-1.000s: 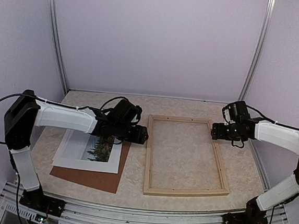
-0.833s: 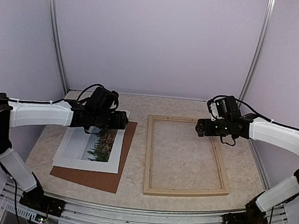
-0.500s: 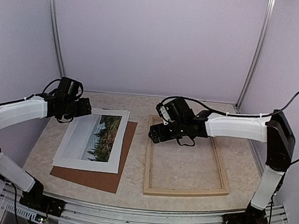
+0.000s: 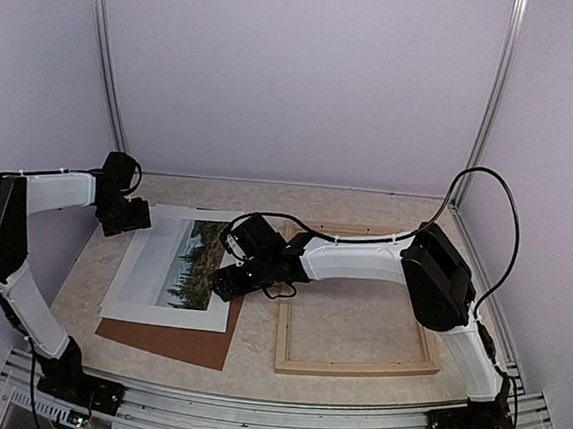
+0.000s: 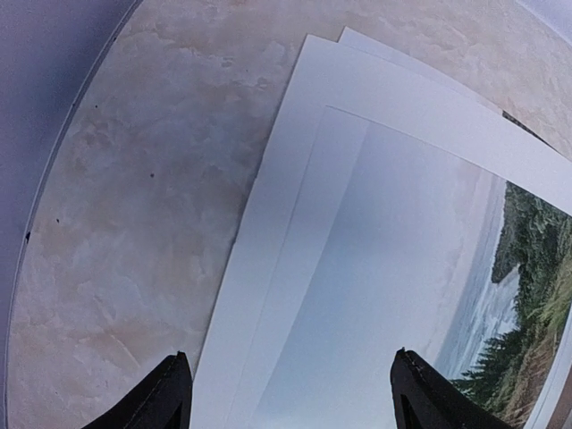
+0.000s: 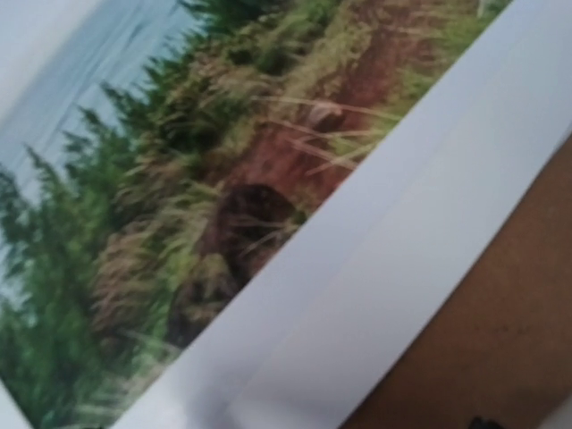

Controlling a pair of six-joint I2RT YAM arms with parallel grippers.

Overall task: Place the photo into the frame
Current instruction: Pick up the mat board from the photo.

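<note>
The marbled desk (image 4: 253,362) carries everything. On its right half lies the frame (image 4: 353,367), flat, with bare desk showing inside it. Left of the frame and just beside it lies a brown backing board (image 4: 170,343). The photo (image 4: 167,264) rests flat on that board (outside the frame altogether), its white border overhanging the board's left and far edges. The right arm reaches across the frame's far left corner, and the right hand (image 4: 226,279) is low over the photo's right border. It is released, and its wrist camera shows only print and board. The left hand (image 5: 290,398) hangs above the photo's far left corner, fingers (image 5: 174,393) spread wide, grasping nothing.
</note>
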